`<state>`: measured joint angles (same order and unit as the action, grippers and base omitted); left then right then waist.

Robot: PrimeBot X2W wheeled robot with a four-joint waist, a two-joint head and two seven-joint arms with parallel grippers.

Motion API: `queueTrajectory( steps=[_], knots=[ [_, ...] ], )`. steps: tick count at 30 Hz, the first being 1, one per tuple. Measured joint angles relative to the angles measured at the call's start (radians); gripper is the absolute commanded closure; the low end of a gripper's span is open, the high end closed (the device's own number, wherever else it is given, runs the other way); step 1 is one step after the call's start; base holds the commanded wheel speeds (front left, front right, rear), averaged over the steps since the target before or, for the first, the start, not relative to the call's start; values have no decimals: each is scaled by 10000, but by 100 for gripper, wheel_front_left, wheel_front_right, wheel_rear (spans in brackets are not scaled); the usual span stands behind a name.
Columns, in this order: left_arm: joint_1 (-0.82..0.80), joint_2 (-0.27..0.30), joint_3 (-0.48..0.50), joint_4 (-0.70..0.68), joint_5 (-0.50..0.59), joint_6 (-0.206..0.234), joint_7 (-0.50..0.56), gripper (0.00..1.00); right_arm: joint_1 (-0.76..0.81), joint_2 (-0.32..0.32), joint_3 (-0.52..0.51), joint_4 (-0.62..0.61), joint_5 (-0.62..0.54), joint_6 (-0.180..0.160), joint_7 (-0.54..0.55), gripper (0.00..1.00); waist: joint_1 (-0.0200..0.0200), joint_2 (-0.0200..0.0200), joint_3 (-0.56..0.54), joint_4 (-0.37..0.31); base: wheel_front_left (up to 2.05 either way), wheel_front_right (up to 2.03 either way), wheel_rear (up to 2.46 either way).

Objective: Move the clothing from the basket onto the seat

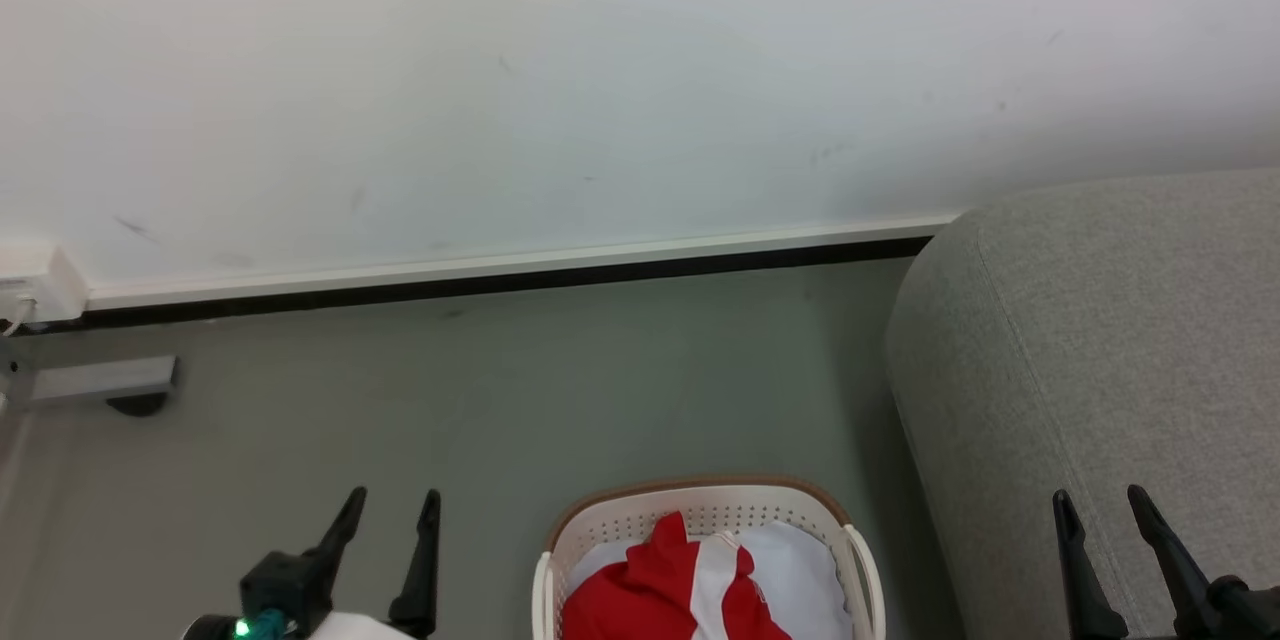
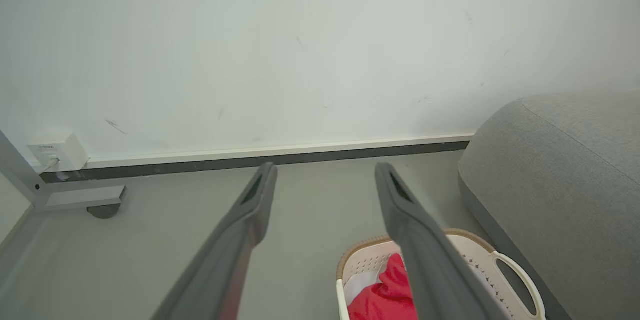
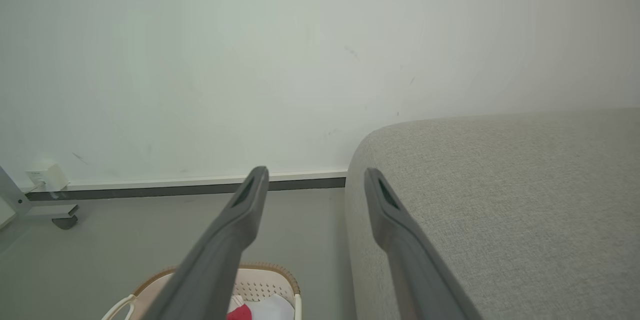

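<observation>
The cream basket [image 1: 700,510] with its brown rim stands on the floor at the bottom middle of the head view. Crumpled inside lies the red clothing [image 1: 665,585] with a white panel, on top of a plain white cloth. Right of the basket rises the light-grey seat [image 1: 1100,350]. My left gripper [image 1: 392,502] hangs open and empty left of the basket. My right gripper [image 1: 1100,500] is open and empty in front of the seat's side. The left wrist view shows the basket [image 2: 370,260], the clothing [image 2: 387,292] and the seat [image 2: 560,185]. The right wrist view shows the seat [image 3: 500,210] and basket [image 3: 265,285].
A white wall [image 1: 600,70] with a white and dark baseboard [image 1: 500,275] runs behind. At the far left are a white wall box [image 1: 35,285] and a grey metal frame foot [image 1: 100,382]. Grey floor [image 1: 550,390] stretches between baseboard and basket.
</observation>
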<state>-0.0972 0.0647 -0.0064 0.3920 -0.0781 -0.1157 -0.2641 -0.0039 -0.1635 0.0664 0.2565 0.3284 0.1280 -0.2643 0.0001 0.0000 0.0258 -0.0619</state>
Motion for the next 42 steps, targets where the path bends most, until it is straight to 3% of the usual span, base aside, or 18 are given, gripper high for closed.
queueTrajectory(
  steps=[10,22,29,35,42],
  knots=[
    [-1772,-111,-1559,800,282,-113,0,0,-649,228,58,-514,2,0,0,0,0,0,1225,-656,0,0,0],
    [-4939,-165,-3649,4289,955,-67,88,0,-1843,704,261,-1519,46,10,-2,0,1,0,3540,-1641,0,0,0],
    [-6471,-180,-4947,5590,957,326,742,0,-2452,874,424,-2150,46,10,-4,0,2,0,5062,-2098,0,0,0],
    [-7498,-188,-6040,6450,949,861,2176,0,-2937,970,560,-2679,48,10,-4,0,2,0,6226,-2394,0,0,0],
    [-8531,-180,-6508,7609,932,1404,3294,0,-3243,1055,853,-3294,171,10,-4,0,1,0,7324,-2704,0,0,0]
  ],
)
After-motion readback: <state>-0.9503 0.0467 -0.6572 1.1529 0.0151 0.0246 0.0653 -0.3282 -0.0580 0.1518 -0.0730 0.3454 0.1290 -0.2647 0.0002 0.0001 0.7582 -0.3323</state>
